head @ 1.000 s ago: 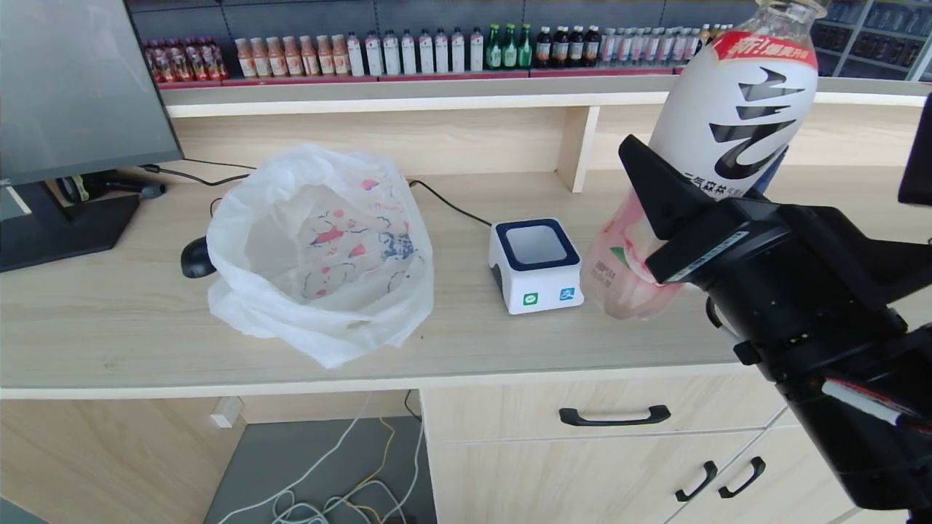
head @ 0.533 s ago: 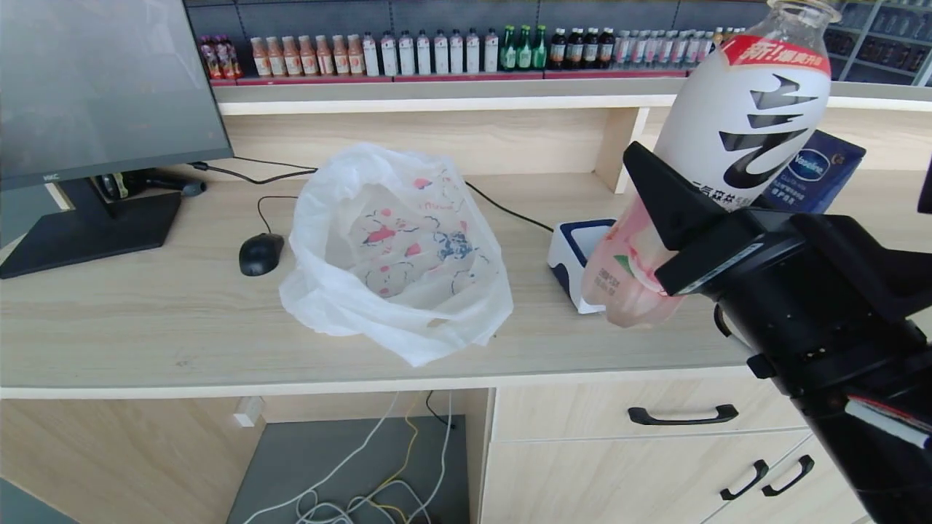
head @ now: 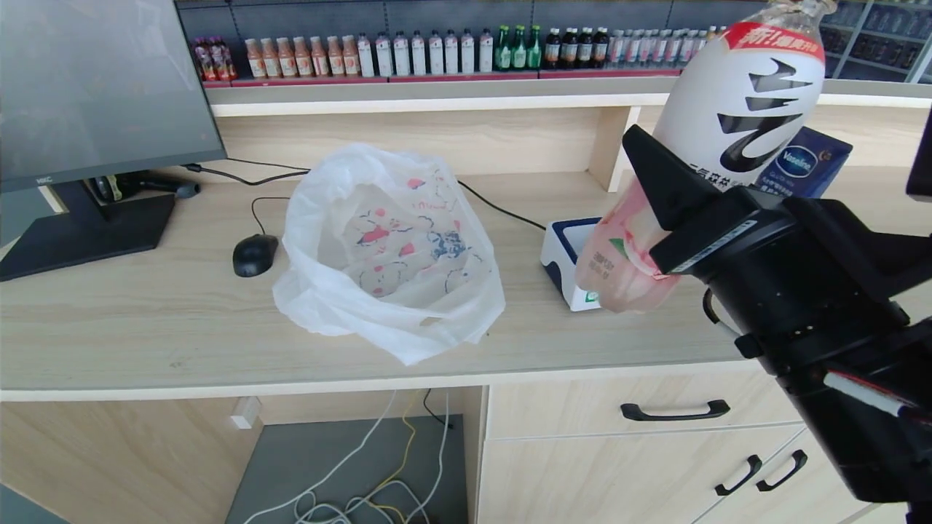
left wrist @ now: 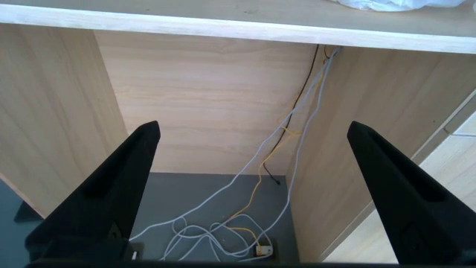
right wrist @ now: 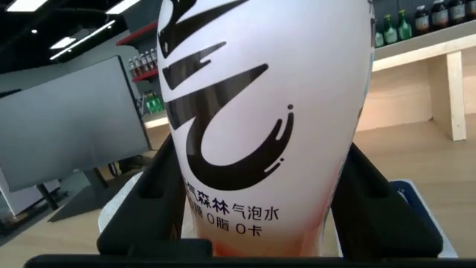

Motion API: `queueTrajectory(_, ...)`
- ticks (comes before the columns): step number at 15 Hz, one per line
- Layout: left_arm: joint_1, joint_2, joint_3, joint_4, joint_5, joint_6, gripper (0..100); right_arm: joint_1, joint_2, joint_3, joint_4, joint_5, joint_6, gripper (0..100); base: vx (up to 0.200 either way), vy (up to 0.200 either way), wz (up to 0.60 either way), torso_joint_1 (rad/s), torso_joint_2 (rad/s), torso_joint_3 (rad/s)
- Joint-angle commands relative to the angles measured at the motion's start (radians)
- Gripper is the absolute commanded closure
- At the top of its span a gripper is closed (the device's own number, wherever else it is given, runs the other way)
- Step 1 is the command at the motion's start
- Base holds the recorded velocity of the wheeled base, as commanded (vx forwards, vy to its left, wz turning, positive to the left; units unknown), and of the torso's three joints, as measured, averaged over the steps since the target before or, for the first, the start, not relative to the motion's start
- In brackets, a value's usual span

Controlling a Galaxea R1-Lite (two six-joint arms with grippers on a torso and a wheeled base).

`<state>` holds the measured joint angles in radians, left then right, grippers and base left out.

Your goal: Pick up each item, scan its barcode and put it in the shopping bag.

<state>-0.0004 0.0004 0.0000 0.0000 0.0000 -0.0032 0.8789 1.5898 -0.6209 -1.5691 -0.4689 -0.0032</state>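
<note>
A large drink bottle [head: 735, 109] with a white label and a pink lower part hangs tilted, cap up and away, with my right gripper [head: 659, 233] shut on its lower body. It is over the counter, in front of the right side of the white and blue barcode scanner [head: 564, 251]. In the right wrist view the bottle [right wrist: 260, 112] stands between the two black fingers [right wrist: 141, 216]. The white plastic shopping bag [head: 386, 247] stands open on the counter left of the scanner. My left gripper [left wrist: 253, 201] is open, in front of the counter, a little above the height of its top, holding nothing.
A blue box [head: 801, 167] sits on the counter behind the bottle. A monitor [head: 95, 80] and a black mouse [head: 255, 255] are at the left. Drawers [head: 673, 411] lie below the counter on the right, and loose cables [left wrist: 245, 223] on the floor under it.
The head camera has swung, so the whole scene shifted right. Against the counter, the bottle in my right gripper now overlaps the scanner's right side instead of hanging right of it.
</note>
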Motion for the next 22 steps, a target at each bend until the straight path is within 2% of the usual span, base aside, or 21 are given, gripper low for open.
queueTrajectory(1, 0.000, 0.000, 0.000, 0.000, 0.000, 0.000, 0, -0.011, 0.033, -0.025, -0.002, 0.007, 0.043, 100, 0.000, 0.000, 0.00, 0.000, 0.00, 0.000)
queueTrajectory(2, 0.000, 0.000, 0.000, 0.000, 0.000, 0.000, 0, -0.026, 0.042, -0.040, -0.002, 0.010, 0.065, 100, 0.000, 0.000, 0.00, 0.000, 0.00, 0.000)
queueTrajectory(5, 0.000, 0.000, 0.000, 0.000, 0.000, -0.001, 0, -0.120, 0.047, -0.158, 0.178, 0.019, 0.232, 100, 0.000, 0.000, 0.00, 0.000, 0.00, 0.000)
queueTrajectory(9, 0.000, 0.000, 0.000, 0.000, 0.000, -0.001, 0, -0.255, 0.110, -0.356, 0.356, 0.009, 0.456, 100, 0.000, 0.000, 0.00, 0.000, 0.00, 0.000)
queueTrajectory(11, 0.000, 0.000, 0.000, 0.000, 0.000, 0.000, 0, -0.288, 0.130, -0.404, 0.417, 0.007, 0.542, 100, 0.000, 0.000, 0.00, 0.000, 0.00, 0.000)
queueTrajectory(13, -0.001, 0.000, 0.000, 0.000, 0.000, 0.000, 0, -0.313, 0.153, -0.410, 0.422, 0.006, 0.623, 100, 0.000, 0.000, 0.00, 0.000, 0.00, 0.000)
queueTrajectory(15, 0.000, 0.000, 0.000, 0.000, 0.000, 0.000, 0, -0.324, 0.171, -0.410, 0.423, -0.030, 0.686, 100, 0.000, 0.000, 0.00, 0.000, 0.00, 0.000)
queueTrajectory(17, 0.000, 0.000, 0.000, 0.000, 0.000, 0.000, 0, -0.331, 0.202, -0.416, 0.425, -0.079, 0.810, 100, 0.000, 0.000, 0.00, 0.000, 0.00, 0.000)
queueTrajectory(22, 0.000, 0.000, 0.000, 0.000, 0.000, 0.000, 0, -0.344, 0.234, -0.415, 0.425, -0.097, 0.925, 100, 0.000, 0.000, 0.00, 0.000, 0.00, 0.000)
